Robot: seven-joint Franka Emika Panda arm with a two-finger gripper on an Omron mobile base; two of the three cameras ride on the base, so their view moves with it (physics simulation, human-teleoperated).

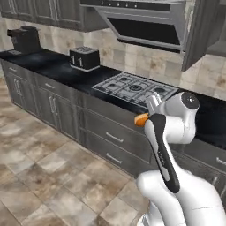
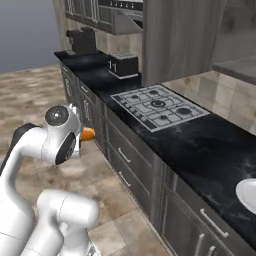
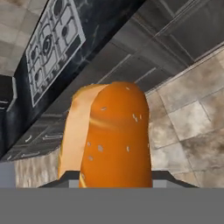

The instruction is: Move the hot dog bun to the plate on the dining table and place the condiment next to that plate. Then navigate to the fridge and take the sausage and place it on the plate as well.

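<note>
My gripper is shut on the hot dog bun, an orange-tan roll with a paler cut side, held up in the air. From the left base view the bun pokes out beside the bent white arm, in front of the drawer fronts below the cooktop. In the right base view the bun hangs over the tiled floor, just off the counter's edge. The dining table, the condiment, the fridge and the sausage are out of view.
A black marble counter over grey drawers carries a cooktop, a toaster and a coffee machine. A range hood hangs above. A plain white plate sits far right. Tiled floor lies open to the left.
</note>
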